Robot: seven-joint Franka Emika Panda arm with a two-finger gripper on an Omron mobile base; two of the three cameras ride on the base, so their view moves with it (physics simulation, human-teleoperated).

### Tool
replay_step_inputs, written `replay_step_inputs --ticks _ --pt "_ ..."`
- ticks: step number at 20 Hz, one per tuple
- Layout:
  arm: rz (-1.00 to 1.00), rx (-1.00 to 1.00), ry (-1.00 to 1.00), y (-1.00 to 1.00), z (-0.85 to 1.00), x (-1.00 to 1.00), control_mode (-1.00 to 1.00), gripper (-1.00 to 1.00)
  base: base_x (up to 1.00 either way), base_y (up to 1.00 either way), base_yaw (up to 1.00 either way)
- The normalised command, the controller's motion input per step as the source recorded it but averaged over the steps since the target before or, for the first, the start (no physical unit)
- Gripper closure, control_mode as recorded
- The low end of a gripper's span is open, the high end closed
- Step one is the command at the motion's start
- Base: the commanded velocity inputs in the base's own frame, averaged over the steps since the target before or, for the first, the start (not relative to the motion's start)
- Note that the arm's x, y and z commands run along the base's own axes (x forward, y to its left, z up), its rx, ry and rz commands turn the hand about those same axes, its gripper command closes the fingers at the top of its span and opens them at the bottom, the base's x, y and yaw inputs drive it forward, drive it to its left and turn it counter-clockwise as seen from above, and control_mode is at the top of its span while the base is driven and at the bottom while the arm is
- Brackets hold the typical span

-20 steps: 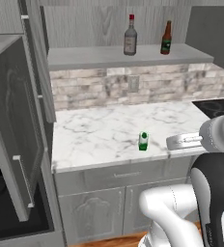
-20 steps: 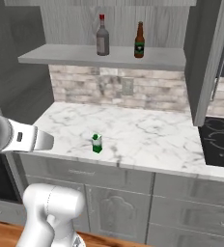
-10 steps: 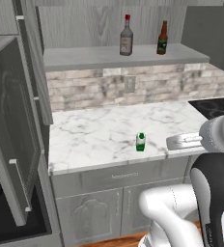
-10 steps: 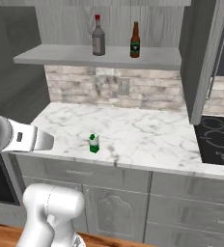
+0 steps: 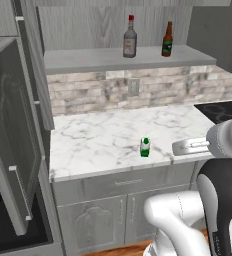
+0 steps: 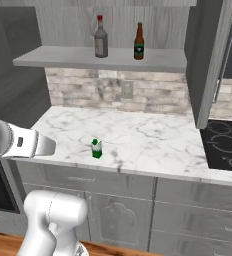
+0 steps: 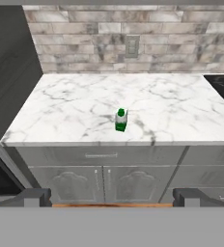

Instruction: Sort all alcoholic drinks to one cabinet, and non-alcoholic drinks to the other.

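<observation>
The green and white carton (image 5: 145,147) (image 6: 96,149) (image 7: 121,120) stands alone near the front edge of the marble counter (image 5: 98,140). Up on the wide cabinet's long shelf (image 5: 83,60) (image 6: 63,57) the clear bottle with a red cap (image 5: 130,42) (image 6: 101,42) stands beside the brown bottle with a green label (image 5: 167,40) (image 6: 138,41). My gripper (image 7: 111,198) is open and empty, well back from the counter's front and about level with the countertop, facing the carton. The cream-yellow carton is out of view. The tall oven unit (image 5: 3,200) sits at the far left.
An open grey cabinet door (image 5: 15,145) juts out at the left beside the black oven. A black cooktop (image 5: 223,110) (image 6: 225,145) lies at the counter's right end. An open tall door with a handle (image 6: 215,55) hangs at the right. Drawers and lower doors (image 7: 102,181) run under the counter.
The whole picture slid a little to the left one second ago as the base moved; since half a second ago it holds still. Bottles and carton stay in place.
</observation>
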Motion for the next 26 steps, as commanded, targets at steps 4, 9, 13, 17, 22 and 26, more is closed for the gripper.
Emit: replay_step_inputs --ticks 4,9,13,17,22,26 --pt "0.00 0.00 0.00 0.00 0.00 0.00 1.00 -1.00 0.00 0.00 0.00" --pt "0.00 0.00 0.00 0.00 0.00 0.00 1.00 -1.00 0.00 0.00 0.00" --pt "0.00 0.00 0.04 0.00 -0.02 0.04 -1.00 -1.00 0.00 0.00 0.00" --pt "0.00 0.00 0.10 0.00 0.00 0.13 -1.00 -1.00 0.00 0.00 0.00" --pt "0.00 0.00 0.10 -0.01 0.00 0.13 -1.00 -1.00 0.00 0.00 0.00" --pt "0.00 0.00 0.04 -0.02 0.00 0.09 -1.00 -1.00 0.00 0.00 0.00"
